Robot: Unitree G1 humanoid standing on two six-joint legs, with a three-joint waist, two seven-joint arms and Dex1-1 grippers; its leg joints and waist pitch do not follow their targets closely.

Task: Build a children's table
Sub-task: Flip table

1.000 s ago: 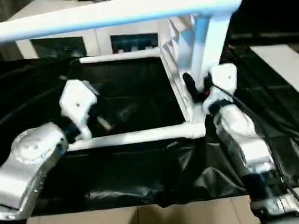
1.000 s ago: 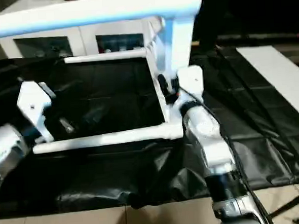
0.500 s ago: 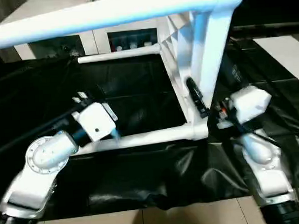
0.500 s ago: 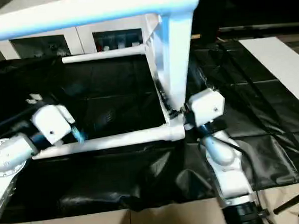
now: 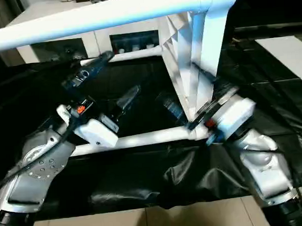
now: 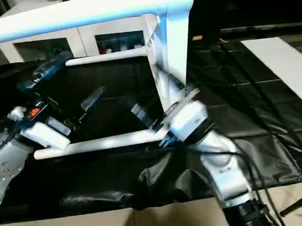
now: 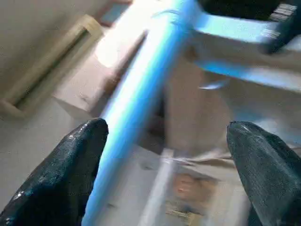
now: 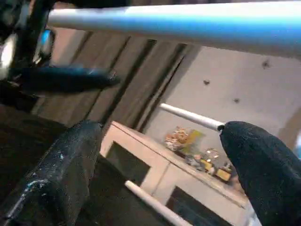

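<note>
Cabinet [image 5: 75, 46] shelves hold small items; left fingers [image 7: 70, 174] spread apart, right fingers [image 8: 61, 174] spread, beside table legs [image 5: 142, 139].

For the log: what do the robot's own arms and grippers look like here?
Both forearms are rounded silver metal with black collars near the elbows. Each wrist carries a white block with small red-orange markings and thin black cables. The left gripper and right gripper each have two glossy black fingers.
</note>
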